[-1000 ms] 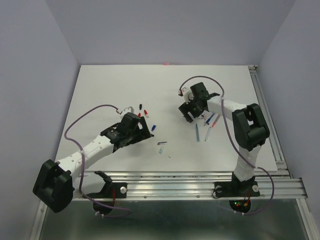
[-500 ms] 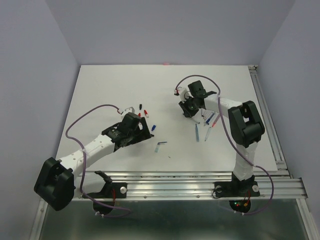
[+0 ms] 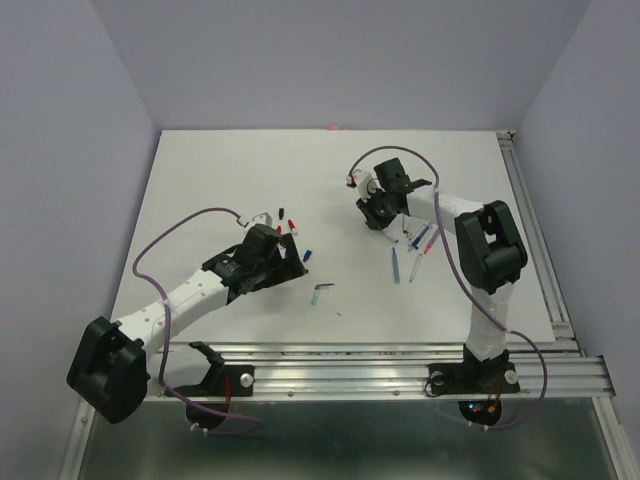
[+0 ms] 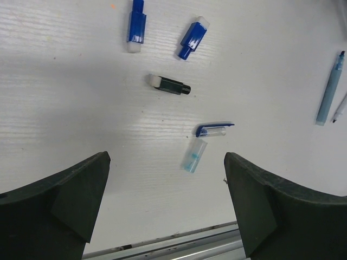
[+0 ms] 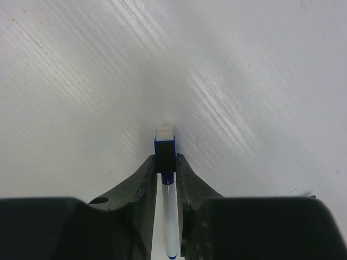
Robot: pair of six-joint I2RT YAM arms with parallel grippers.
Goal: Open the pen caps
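My right gripper is shut on the blue cap of a pen, just above the table. The pen's white barrel runs back between the fingers. In the top view this gripper sits at the middle right. My left gripper stands open and holds nothing, and in the top view it is left of centre. Beyond it lie loose caps: two blue caps, a black cap, a clear cap with a blue clip and a pale translucent piece.
Several pens lie beside the right arm, one teal pen showing at the right of the left wrist view. Small red caps lie beyond the left gripper. The metal rail runs along the table's near edge.
My right gripper has shut on the blue-capped pen and shifted a little away from the arm bases and leftward. The left arm has hardly moved.
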